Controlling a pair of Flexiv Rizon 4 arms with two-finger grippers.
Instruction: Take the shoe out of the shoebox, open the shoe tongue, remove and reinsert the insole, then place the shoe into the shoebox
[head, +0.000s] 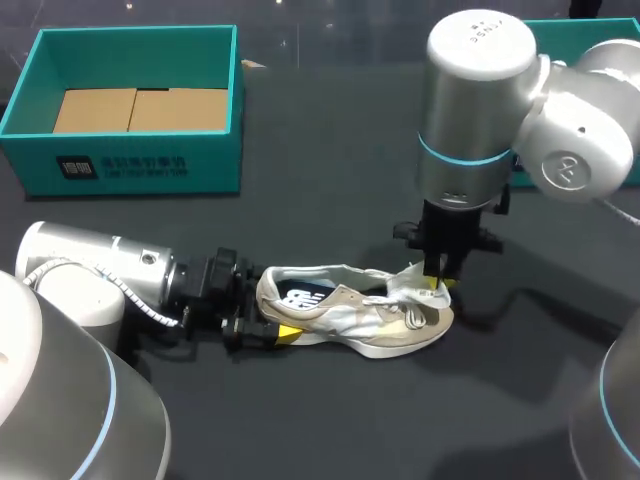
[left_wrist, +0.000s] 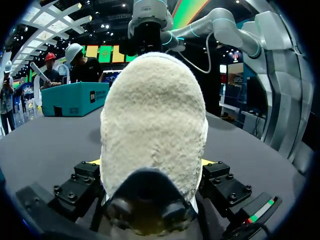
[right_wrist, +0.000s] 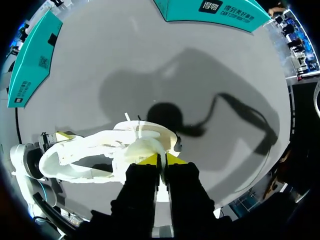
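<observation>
The shoebox (head: 130, 165) stood open at the far left of the tabletop (head: 330, 170), with only flat cardboard (head: 140, 108) showing in its bottom. It was well apart from the shoe (head: 350, 310). A broad band of bare dark tabletop ran between the two, so the way back to the box lay open.

The left arm (head: 100, 265) came in low from the near left and lay almost level with the tabletop. The left claw (head: 265, 333) sat at the shoe's heel. In the left wrist view the heel (left_wrist: 152, 100) filled the gap of that claw (left_wrist: 152, 162), with a yellow tip pressed against it on either side. The fingers stood fairly wide but were clamped on the shoe.

The shoe rested near the front middle of the tabletop, heel to the left and toe to the right. Its mouth showed a dark insole (head: 300, 296).

The right arm (head: 475, 110) hung straight down over the shoe's front half. The right claw (head: 437, 283) had its tips almost together (right_wrist: 161, 159), pinched on the white tongue (head: 412, 274), which was drawn up from the laces.

Bare tabletop carrying only shadow lay to the right of the toe. A second box (head: 565, 28) sat at the far right, behind the right arm.
</observation>
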